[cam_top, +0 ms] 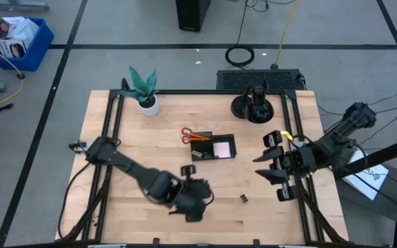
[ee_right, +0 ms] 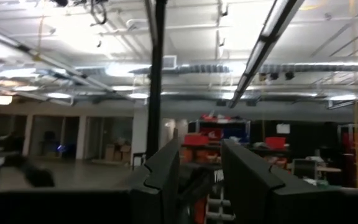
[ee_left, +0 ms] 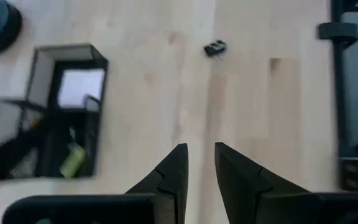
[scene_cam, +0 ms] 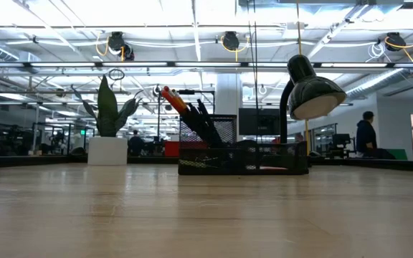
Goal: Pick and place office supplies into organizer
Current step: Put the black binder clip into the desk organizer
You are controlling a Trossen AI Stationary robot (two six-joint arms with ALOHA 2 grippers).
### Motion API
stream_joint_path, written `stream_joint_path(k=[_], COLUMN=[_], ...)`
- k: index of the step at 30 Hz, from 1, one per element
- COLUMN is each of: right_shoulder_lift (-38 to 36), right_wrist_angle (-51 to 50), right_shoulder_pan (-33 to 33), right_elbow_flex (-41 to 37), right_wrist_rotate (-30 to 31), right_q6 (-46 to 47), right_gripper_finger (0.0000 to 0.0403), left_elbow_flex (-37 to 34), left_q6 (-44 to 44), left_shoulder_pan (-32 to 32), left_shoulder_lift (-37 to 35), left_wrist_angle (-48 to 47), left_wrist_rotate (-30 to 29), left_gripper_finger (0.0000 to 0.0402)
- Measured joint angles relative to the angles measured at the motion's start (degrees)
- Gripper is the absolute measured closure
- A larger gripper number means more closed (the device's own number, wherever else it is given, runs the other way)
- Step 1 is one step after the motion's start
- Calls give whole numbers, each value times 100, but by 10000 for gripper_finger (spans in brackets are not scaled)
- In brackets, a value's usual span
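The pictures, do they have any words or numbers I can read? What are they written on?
No whole words or numbers can be read in any view, only a few white letters on the black arm.
The boxes in the blue bin on the floor have printing, too small to read.
The paper beside the table has dark marks, too small to read.
The red shapes on the far wall in the right wrist view may be signs, too blurred to read.
The organizer shows no label.

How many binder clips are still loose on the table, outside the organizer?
1 visible. One binder clip lies on bare wood toward the front right, also seen by the left wrist camera. Another sits inside the organizer. The left arm may hide more.
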Motion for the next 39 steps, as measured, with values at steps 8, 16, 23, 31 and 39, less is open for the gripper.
stream_joint_path(k=[8,16,23,31,39], right_shoulder_lift=[-258,-275,-215,493,1612], right_wrist_angle=[-1067,-1658,-2410,-3716,-6681], right_shoulder_pan=[535,1029,1328,1413,1354], right_elbow_flex=[0,0,14,1483,3458], right_wrist_rotate=[39,430,1214,1377,1525], right_q6=[168,462,1201,1045,2284], right_gripper_finger=[293,293,293,293,293], left_elbow_flex=[91,91,89,88,-46], left_q6=[-1631,-2697,-3540,-3693,-3814], left_shoulder_pan=[-802,-1277,-1489,-1779,-2216], left_shoulder_lift=[0,-42,-480,-1176,-1855], left_wrist_angle=[-290,-543,-1684,-2176,-2547], left_wrist_rotate=[-120,-342,-716,-1174,-1332], left_gripper_finger=[316,316,316,316,316])
